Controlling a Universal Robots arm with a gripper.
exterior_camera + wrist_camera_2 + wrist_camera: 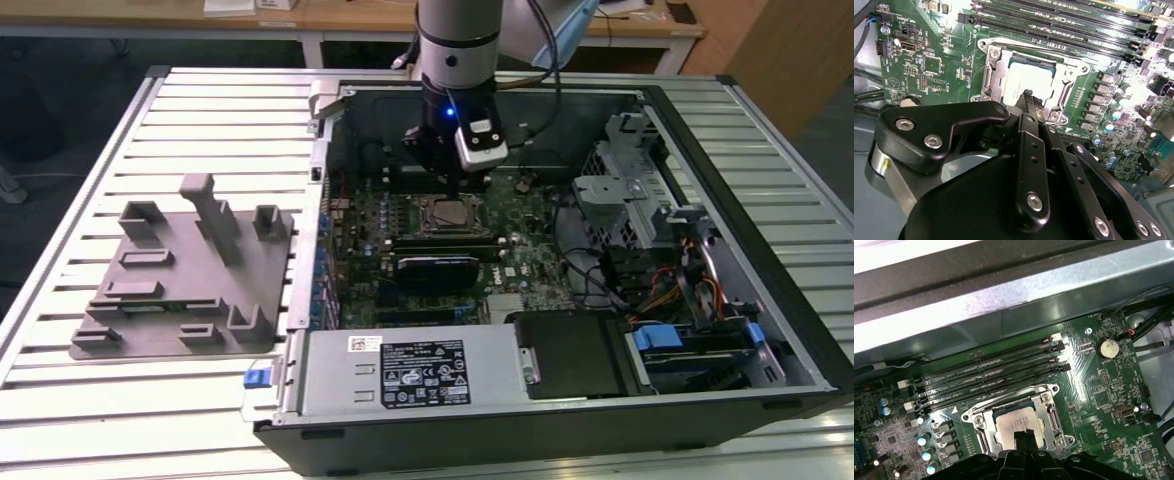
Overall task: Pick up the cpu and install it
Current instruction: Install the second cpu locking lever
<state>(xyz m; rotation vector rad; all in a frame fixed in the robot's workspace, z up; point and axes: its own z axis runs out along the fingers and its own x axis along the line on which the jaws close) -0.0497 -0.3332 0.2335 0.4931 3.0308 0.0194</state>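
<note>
Sitting in the socket at the lower middle of the first wrist view, the cpu lies flat under the jaws, which are pressed together.

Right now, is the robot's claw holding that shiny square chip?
No. The gripper is right over the cpu, which sits in the socket.

Place: probably a robotics lab or workshop
Evidence, centre: open computer case on a slatted metal table
Evidence, left: grey fixture tray
Evidence, top: wooden desks
</note>
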